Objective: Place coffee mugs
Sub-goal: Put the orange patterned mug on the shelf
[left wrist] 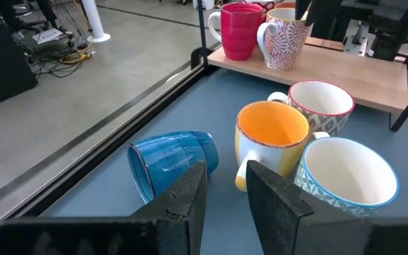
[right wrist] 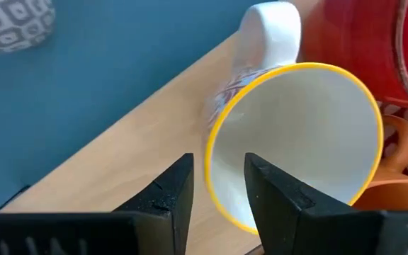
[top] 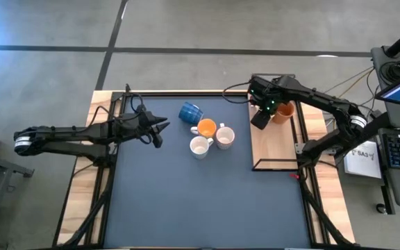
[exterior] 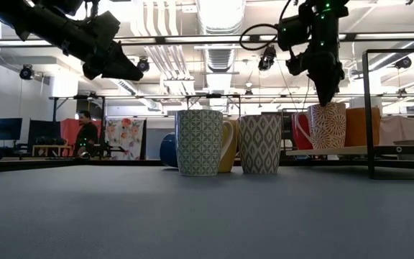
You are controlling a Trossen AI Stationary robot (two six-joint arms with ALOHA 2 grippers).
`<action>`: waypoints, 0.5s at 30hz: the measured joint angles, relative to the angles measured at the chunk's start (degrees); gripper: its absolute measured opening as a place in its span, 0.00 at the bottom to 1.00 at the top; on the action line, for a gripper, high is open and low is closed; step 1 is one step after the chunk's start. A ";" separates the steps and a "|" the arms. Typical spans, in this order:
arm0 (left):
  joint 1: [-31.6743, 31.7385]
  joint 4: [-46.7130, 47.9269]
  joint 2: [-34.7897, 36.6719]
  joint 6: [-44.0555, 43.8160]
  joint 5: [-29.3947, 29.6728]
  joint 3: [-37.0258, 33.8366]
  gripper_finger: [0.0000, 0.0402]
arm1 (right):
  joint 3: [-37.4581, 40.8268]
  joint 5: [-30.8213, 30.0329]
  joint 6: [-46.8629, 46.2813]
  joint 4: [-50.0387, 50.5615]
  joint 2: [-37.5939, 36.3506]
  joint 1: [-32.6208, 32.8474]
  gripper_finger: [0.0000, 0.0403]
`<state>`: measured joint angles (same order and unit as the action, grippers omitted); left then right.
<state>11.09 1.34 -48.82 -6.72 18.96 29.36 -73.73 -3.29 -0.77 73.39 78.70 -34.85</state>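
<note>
A white mug with a red leaf pattern and yellow rim (right wrist: 296, 127) stands upright on the wooden shelf (top: 273, 146) at the table's right, beside a red mug (left wrist: 241, 30) and an orange mug (top: 284, 111). My right gripper (right wrist: 218, 161) points down over it, open, with one finger inside the mug and one outside its rim, a gap showing on both sides. On the blue mat a blue mug (left wrist: 172, 161) lies on its side. An orange mug (left wrist: 271, 134) and two patterned white mugs (left wrist: 321, 105) (left wrist: 346, 173) stand upright. My left gripper (left wrist: 227, 177) hovers open near the blue mug, holding nothing.
The shelf has a thin black frame (exterior: 369, 108) rising around it. The blue mat (top: 186, 201) lies bare toward the near edge. Beyond the table is a room with desks, and a person (exterior: 86, 133) stands far off.
</note>
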 joint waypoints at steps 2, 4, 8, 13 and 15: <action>-0.02 0.01 0.00 0.00 0.00 0.00 0.21 | 0.00 -0.26 0.14 -0.02 0.39 -0.02 0.27; 0.00 0.04 0.00 0.00 0.00 0.00 0.21 | 0.00 -0.38 0.50 -0.12 0.60 -0.02 0.25; -0.01 0.04 0.00 0.00 0.00 0.00 0.21 | 0.00 -1.34 1.58 -0.57 0.61 -0.02 0.24; -0.02 0.04 0.00 0.00 0.00 0.00 0.21 | 0.00 -1.36 2.36 -0.76 0.61 -0.02 0.24; 0.00 0.04 0.00 0.00 0.00 -0.02 0.21 | 0.00 -1.36 2.46 -0.86 0.61 -0.02 0.24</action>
<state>11.09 1.39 -48.82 -6.72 18.96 29.34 -73.73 -4.64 1.69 72.53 79.31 -34.87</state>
